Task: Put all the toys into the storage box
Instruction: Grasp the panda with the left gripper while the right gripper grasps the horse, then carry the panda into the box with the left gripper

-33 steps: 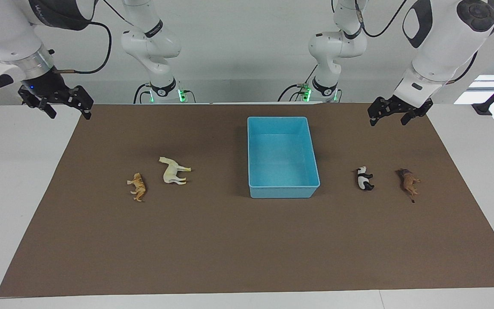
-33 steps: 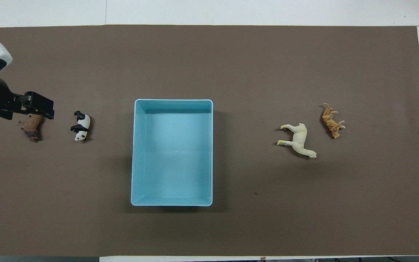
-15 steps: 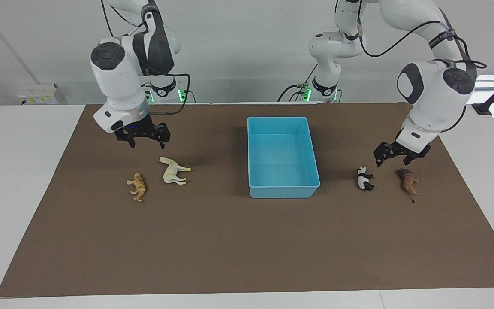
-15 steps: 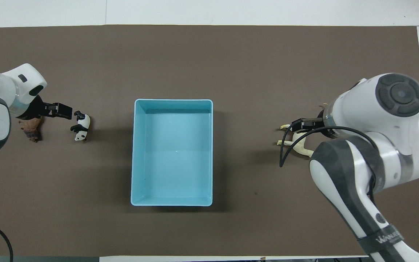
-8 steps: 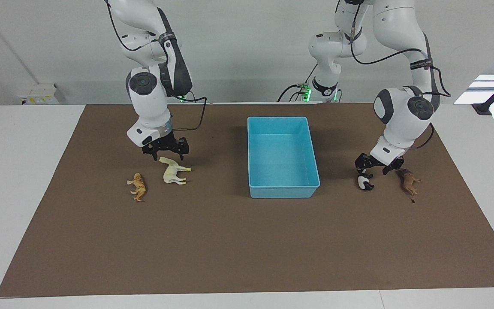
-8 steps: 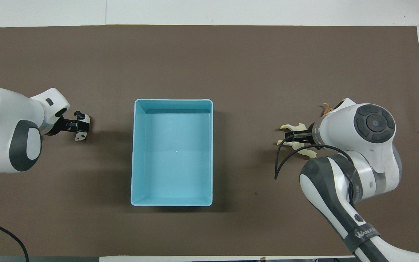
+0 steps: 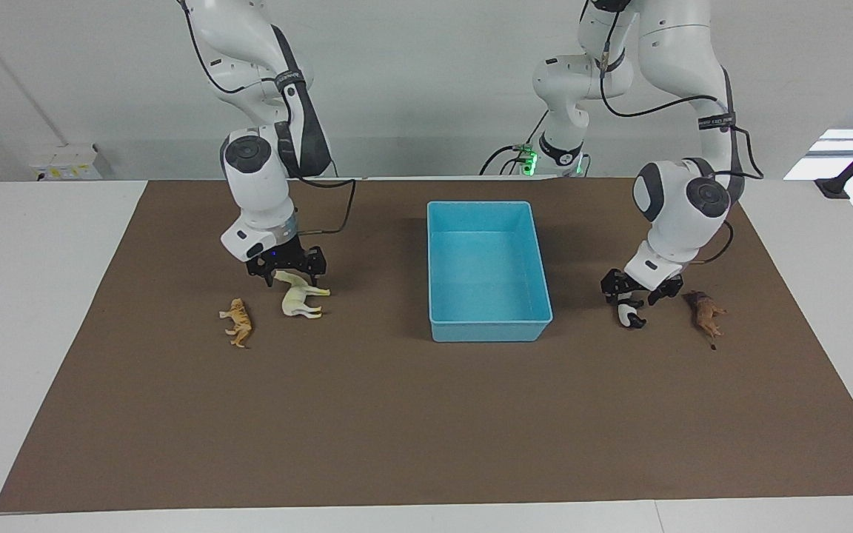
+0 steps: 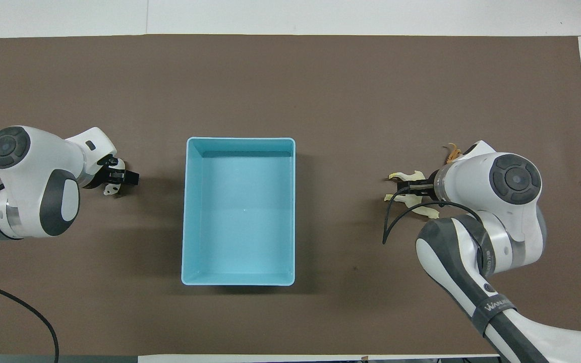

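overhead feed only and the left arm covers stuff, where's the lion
observer: The lion lies on the mat beside the panda, toward the left arm's end, untouched.
operator: left gripper on the panda yet
observer: The left gripper is low over the panda, open; I cannot tell if it touches.
operator: and the tiger
observer: The tiger lies beside the horse, clear of the open right gripper, which is low over the horse.
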Tool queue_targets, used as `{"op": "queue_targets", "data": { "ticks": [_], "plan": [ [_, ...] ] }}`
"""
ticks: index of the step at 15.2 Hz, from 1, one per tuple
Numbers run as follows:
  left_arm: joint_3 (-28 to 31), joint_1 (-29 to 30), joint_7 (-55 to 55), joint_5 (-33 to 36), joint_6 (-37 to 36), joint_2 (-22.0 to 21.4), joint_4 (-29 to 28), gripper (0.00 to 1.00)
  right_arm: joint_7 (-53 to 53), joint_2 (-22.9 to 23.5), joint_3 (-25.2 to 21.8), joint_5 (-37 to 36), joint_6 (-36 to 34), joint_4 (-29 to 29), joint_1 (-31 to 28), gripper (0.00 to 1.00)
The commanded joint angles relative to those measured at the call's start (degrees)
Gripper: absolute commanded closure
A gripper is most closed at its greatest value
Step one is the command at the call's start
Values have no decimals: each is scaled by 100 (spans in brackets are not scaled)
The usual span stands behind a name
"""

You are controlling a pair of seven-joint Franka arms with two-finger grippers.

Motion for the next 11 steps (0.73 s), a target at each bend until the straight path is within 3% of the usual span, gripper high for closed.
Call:
{"op": "queue_targets", "data": {
  "ticks": [1, 2, 3, 5, 9, 11],
  "plan": [
    [38, -1, 19, 26, 65, -13, -21, 3, -32, 99, 35, -58, 301, -97, -59, 0],
    [38, -1, 10, 18, 47, -13, -13, 22, -14, 126, 35, -58, 354, -97, -50, 0],
    [47, 7, -51, 18, -14, -13, 13, 55, -14, 126, 35, -58, 363, -97, -68, 0],
    [38, 16, -157, 18, -207, -13, 101, 98, -14, 126, 35, -58, 363, -114, -59, 0],
    [38, -1, -253, -35, -488, -5, 285, 100, -32, 100, 35, -58, 381, -193, -50, 0],
    [21, -62, -446, -175, -1293, -48, 837, 100, -40, 91, 35, -58, 389, -228, -42, 0]
  ]
}}
